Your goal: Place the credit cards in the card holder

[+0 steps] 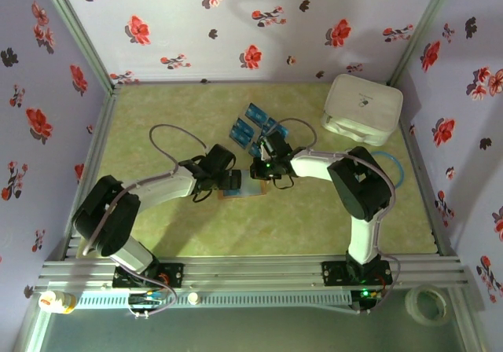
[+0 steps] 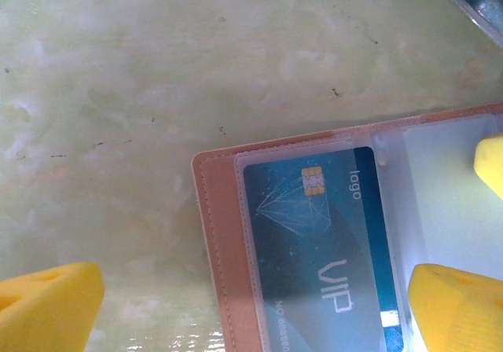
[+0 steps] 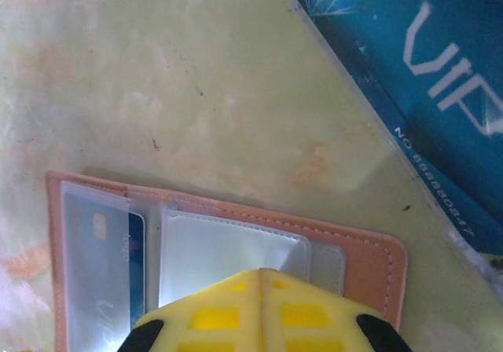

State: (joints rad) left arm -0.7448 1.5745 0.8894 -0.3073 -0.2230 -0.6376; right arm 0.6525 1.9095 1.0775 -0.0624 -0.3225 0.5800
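Observation:
The brown card holder (image 2: 214,234) lies open on the green table, with one blue VIP card (image 2: 322,242) inside a clear sleeve. My left gripper (image 2: 251,309) is open, its yellow fingers (image 2: 47,305) straddling the holder's left edge and that card. My right gripper (image 3: 262,309) is shut, its tips pressed together on the holder's empty clear pocket (image 3: 228,250). In the top view both grippers (image 1: 229,181) (image 1: 263,168) meet over the holder (image 1: 245,194). Several loose blue credit cards (image 1: 253,124) lie just beyond them, and one (image 3: 409,69) shows at the upper right of the right wrist view.
A big white rounded box (image 1: 363,108) sits at the back right. A light blue ring (image 1: 397,171) lies by the right wall. Floral walls close in three sides of the table. A tape roll (image 1: 427,303) and a small bottle (image 1: 56,301) rest outside the front rail.

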